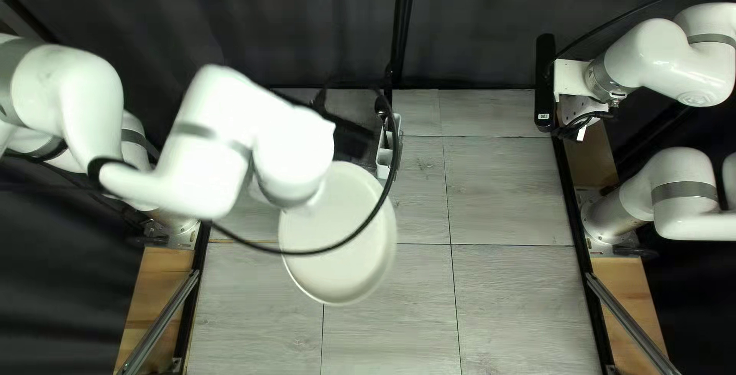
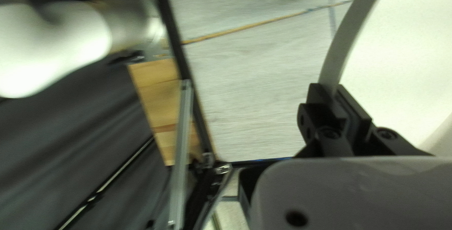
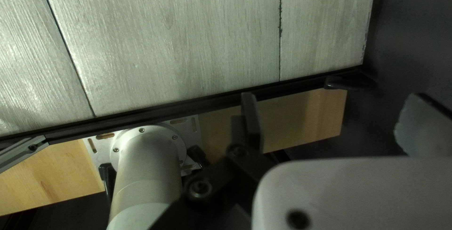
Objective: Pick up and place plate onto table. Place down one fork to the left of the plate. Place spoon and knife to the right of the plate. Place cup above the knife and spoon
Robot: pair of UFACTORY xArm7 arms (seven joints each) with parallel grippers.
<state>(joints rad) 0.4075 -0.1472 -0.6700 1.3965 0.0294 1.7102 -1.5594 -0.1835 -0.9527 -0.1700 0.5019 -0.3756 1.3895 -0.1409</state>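
In the top left view, my left gripper (image 1: 295,172) is mostly hidden beneath its own wrist, over the white plate (image 1: 337,245). The plate appears raised, its near rim toward the table's middle. Seen in the left wrist view, my left gripper (image 2: 335,93) has both fingers against the rim of the plate (image 2: 400,60), one on each side. My right gripper (image 1: 580,126) hangs at the table's far right corner; in the right wrist view my right gripper (image 3: 336,112) stands open, nothing between its fingers. Fork, spoon, knife and cup cannot be made out.
A white holder (image 1: 385,162) stands beyond the plate, partly behind a hanging black cable (image 1: 391,183). Beside it is a black object (image 1: 351,142). The grey table (image 1: 506,291) has black rails along its left and right edges.
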